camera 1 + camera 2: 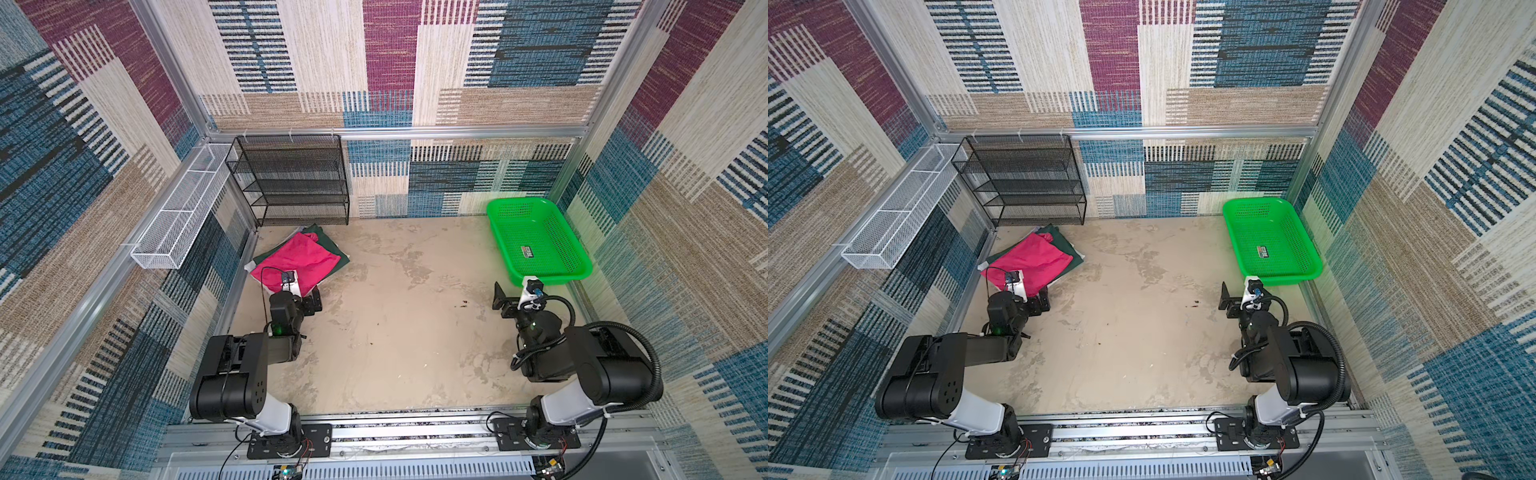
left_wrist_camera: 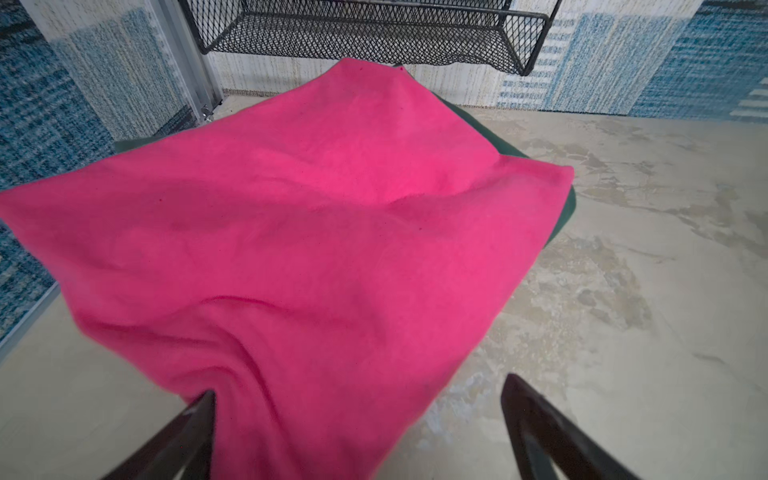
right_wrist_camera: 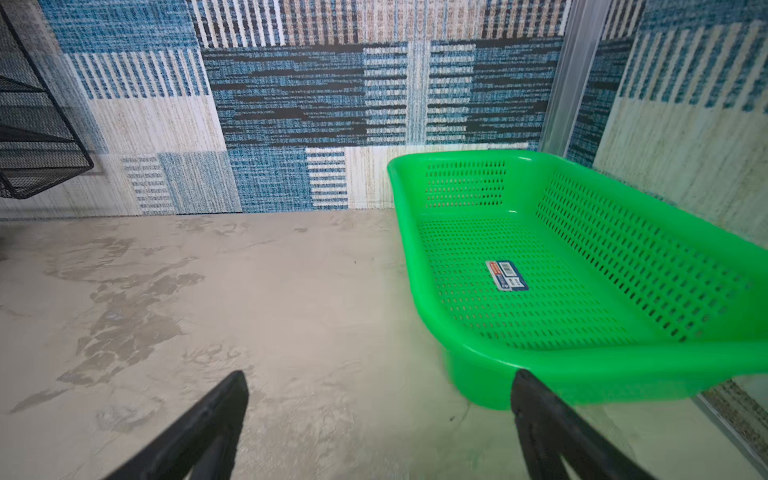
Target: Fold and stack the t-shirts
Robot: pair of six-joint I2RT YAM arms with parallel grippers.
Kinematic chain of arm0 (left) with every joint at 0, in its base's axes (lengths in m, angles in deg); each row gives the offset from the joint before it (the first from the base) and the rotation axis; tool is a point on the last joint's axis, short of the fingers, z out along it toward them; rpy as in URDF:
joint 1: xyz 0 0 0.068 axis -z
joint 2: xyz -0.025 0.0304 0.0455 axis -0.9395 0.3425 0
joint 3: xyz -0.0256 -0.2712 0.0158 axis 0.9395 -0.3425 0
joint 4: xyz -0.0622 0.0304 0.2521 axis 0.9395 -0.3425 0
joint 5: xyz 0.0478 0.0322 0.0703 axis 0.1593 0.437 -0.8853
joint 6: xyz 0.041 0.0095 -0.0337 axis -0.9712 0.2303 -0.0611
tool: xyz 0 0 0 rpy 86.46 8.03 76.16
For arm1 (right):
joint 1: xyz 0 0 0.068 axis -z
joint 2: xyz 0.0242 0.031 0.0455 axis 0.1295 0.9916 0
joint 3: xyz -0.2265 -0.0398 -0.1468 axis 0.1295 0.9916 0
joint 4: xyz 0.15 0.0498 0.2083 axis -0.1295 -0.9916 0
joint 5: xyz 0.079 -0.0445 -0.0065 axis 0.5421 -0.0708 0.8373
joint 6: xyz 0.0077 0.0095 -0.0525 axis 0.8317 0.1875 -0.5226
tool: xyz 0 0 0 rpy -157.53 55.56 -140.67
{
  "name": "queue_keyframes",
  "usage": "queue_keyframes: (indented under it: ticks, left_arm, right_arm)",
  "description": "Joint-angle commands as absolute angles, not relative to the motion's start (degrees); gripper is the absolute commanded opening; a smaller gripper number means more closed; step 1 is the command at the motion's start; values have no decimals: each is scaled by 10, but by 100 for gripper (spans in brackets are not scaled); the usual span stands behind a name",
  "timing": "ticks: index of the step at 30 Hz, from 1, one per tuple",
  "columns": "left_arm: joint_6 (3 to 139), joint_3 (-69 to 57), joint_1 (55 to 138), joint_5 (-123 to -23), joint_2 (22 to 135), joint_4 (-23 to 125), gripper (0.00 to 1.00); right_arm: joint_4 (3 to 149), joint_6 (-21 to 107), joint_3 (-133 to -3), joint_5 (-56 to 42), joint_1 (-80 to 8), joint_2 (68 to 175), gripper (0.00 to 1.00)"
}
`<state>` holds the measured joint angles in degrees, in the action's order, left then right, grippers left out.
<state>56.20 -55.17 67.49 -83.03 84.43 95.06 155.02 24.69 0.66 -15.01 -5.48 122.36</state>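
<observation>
left hand (image 2: 360,386) spread wide at pink t-shirt (image 2: 311,228) edge; right hand (image 3: 380,378) likewise, empty, beside green basket (image 3: 602,368)

A sticker (image 3: 507,275) lies on the basket (image 3: 665,365) floor. Its print is too small to read.

Stained beige tabletop (image 1: 395,324): tee pile at 10 o'clock, pink tee (image 1: 299,259) over dk green tee (image 1: 332,243), poss. white underneath; green basket (image 1: 561,277) at 2; black mesh rack (image 1: 291,183) at 11.
</observation>
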Motion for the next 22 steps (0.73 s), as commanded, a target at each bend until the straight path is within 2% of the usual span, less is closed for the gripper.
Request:
queue_keyframes:
  ticks: [1, 4, 22]
  left_arm:
    - [542, -522, 675, -802, 847, 909, 99]
    - [544, -527, 674, -803, 850, 928, 98]
    - [543, -526, 675, -802, 849, 922, 98]
  right_arm:
    - [1537, 261, -21, -157, -55, 1223, 99]
    - [1522, 233, -33, -85, -55, 1225, 99]
    - [1528, 233, -29, -93, -56, 1224, 99]
